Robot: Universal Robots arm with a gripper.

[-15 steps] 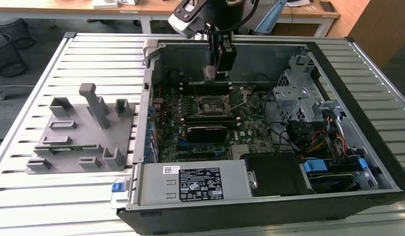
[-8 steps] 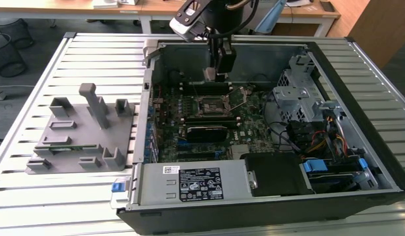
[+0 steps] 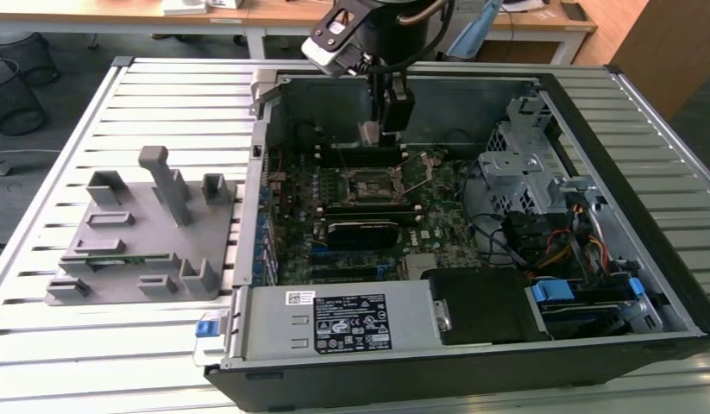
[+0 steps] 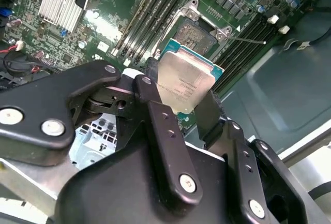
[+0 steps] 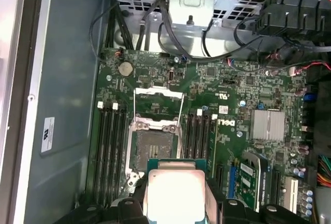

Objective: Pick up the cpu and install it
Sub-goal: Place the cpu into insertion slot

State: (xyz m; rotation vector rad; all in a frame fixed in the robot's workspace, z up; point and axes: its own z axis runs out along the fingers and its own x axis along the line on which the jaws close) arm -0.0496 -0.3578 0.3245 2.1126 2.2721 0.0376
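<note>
One silvery-grey square cpu with a tan-green rim (image 4: 185, 81) is clamped in the black claw (image 4: 179, 96), upper centre of the exterior view. The open silver-framed motherboard socket (image 3: 372, 183) lies just below it in that frame.

Wood desks (image 3: 285, 10) in bkgd, wire bins (image 3: 9, 95), grey floor (image 3: 72, 56)

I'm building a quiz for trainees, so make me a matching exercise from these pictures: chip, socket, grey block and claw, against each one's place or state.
Things:
1 chip
2 socket
3 grey block
4 claw

Places or states:
A on the slatted table beside the case
B shut on the chip
C held above the board
D set in the board

Pairs: 1-C, 2-D, 3-A, 4-B
</note>
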